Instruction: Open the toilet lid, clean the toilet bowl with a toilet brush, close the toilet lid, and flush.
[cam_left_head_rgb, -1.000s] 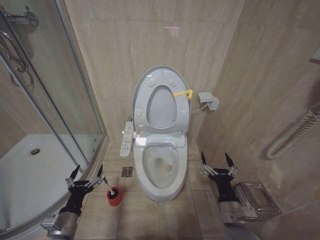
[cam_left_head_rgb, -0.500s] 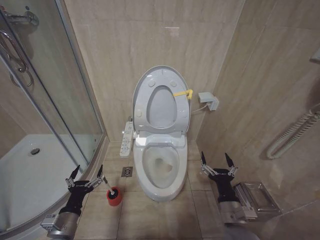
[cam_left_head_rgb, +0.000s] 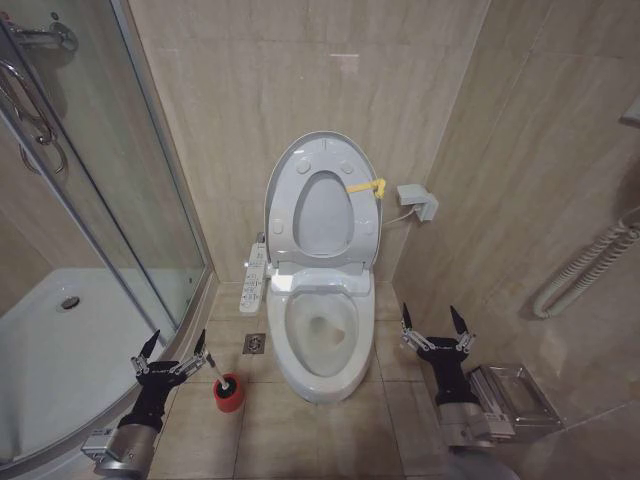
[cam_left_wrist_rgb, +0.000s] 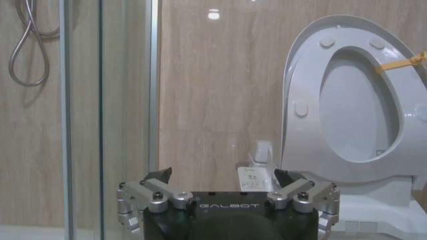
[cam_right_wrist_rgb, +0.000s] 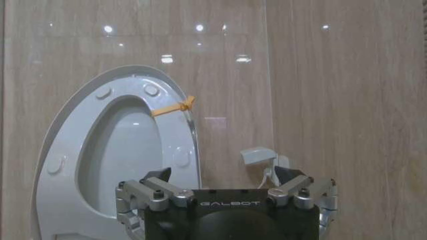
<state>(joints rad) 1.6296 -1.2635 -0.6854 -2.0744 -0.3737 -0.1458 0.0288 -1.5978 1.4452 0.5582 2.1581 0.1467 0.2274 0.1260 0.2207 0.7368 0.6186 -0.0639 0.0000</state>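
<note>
The toilet lid (cam_left_head_rgb: 322, 148) stands upright against the back wall, with the seat ring raised against it and a yellow strap (cam_left_head_rgb: 366, 187) at its edge. Below it the toilet bowl (cam_left_head_rgb: 320, 335) lies uncovered. The toilet brush (cam_left_head_rgb: 212, 370) stands in its red holder (cam_left_head_rgb: 229, 393) on the floor left of the bowl. My left gripper (cam_left_head_rgb: 172, 348) is open, its fingers pointing level toward the back wall, with the brush handle just beside one fingertip. On the other side of the bowl my right gripper (cam_left_head_rgb: 432, 320) is open and holds nothing. The left wrist view shows the lid (cam_left_wrist_rgb: 303, 70) beyond that gripper (cam_left_wrist_rgb: 223, 176). The right wrist view shows the lid (cam_right_wrist_rgb: 70, 135) beyond its gripper (cam_right_wrist_rgb: 223, 175).
A glass shower enclosure with a white curved tray (cam_left_head_rgb: 50, 360) takes up the left side. A long button panel (cam_left_head_rgb: 254, 275) hangs beside the toilet, above a floor drain (cam_left_head_rgb: 254, 344). A wall box (cam_left_head_rgb: 418, 201) and a metal holder (cam_left_head_rgb: 512, 396) are on the right.
</note>
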